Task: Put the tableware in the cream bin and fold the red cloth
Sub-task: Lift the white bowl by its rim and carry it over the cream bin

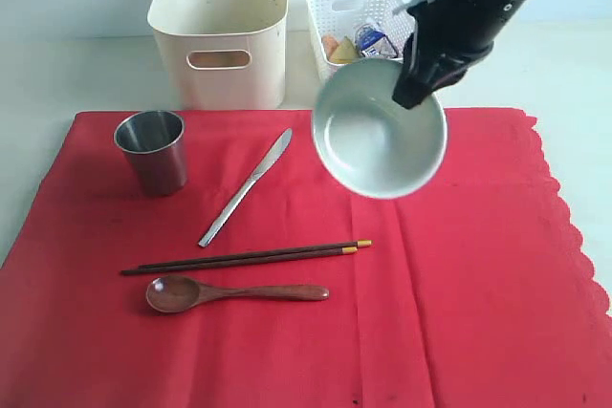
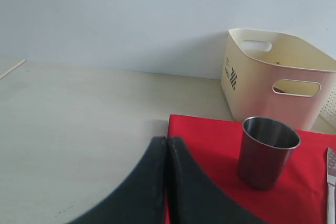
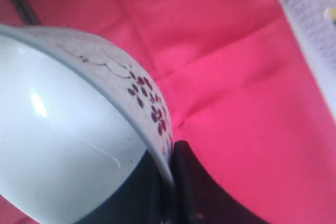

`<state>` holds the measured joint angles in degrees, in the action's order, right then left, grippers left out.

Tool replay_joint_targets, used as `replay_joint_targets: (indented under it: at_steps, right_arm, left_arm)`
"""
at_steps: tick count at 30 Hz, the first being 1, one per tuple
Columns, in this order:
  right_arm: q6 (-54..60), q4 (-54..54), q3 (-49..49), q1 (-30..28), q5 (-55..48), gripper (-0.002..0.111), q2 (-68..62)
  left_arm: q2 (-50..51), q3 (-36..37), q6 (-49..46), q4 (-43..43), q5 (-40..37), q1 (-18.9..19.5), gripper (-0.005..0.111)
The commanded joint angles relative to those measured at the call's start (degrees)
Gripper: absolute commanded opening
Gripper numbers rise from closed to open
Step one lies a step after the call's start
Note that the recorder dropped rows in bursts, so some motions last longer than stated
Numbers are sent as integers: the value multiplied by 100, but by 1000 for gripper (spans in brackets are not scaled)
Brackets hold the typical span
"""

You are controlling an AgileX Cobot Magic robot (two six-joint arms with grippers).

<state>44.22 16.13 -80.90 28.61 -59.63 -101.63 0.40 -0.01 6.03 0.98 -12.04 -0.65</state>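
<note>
Gripped rim of large pale green bowl [image 1: 380, 136] with right gripper [image 1: 413, 91], jaws clamped on it; held it tilted, clear above far middle of red cloth [image 1: 459, 284]. Had left gripper [image 2: 167, 182] pressed shut on nothing, at cloth's left edge. Saw steel cup [image 1: 153, 150] upright on cloth's far left, silver table knife [image 1: 245, 187] beside it, chopsticks [image 1: 249, 257] and wooden spoon [image 1: 236, 291] nearer cloth's front. Found cream bin [image 1: 258, 64] just beyond cloth's far edge.

cream bin [image 2: 257, 95] end wall: dark lettering beside a dotted square, too small to read
milk carton [image 1: 375, 42] print: illegible
</note>
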Motion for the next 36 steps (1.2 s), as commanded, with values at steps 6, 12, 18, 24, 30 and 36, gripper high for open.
replay_joint_targets:
  at_steps: [6, 12, 18, 24, 30, 36]
  right_arm:
    - [360, 958, -63, -35, 2202, 0, 67]
    - [1344, 2777, -63, -35, 3256, 0, 54]
    - [2498, 4816, -73, -35, 3952, 0, -290]
    - [3247, 6139, -424, -35, 3981, 0, -844]
    - [3581, 6985, -1067, -24, 3693, 0, -1465]
    - [3716, 7531, -1719, 66, 3444, 0, -2067]
  left_arm:
    - [-40, 1, -6, -35, 19, 7, 3]
    - [-40, 1, -6, -35, 19, 7, 3]
    - [-40, 1, -6, -35, 19, 7, 3]
    - [-40, 1, -6, -35, 19, 7, 3]
    - [-40, 1, -6, -35, 19, 7, 3]
    - [-40, 1, -6, -35, 19, 7, 3]
